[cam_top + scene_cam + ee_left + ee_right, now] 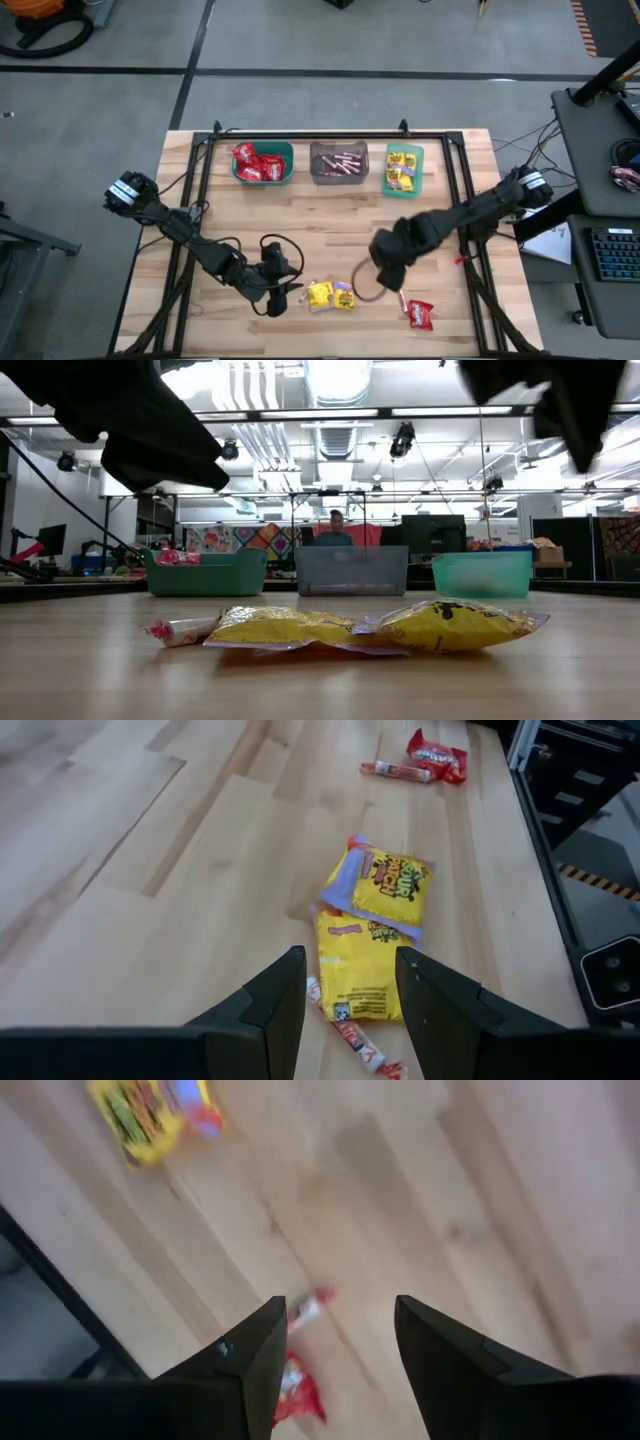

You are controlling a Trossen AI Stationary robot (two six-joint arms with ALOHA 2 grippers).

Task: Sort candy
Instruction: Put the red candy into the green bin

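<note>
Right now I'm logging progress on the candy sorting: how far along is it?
Mostly done: red packets fill the teal bin, sticks the grey bin, yellow packets the green bin. In hand: nothing; the left gripper is open over the two yellow packets, the right gripper open near the red packet. Those and two loose sticks remain.

Print on the yellow packets (392, 885) reads "Sour Patch".

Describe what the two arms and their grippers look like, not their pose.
Both arms are dark, jointed and slim. The left arm and right arm each carry a white label near the outer joint. A black cable loops beside the left gripper. Each gripper has two flat, tapered black fingers; the right gripper looks the same.
</note>
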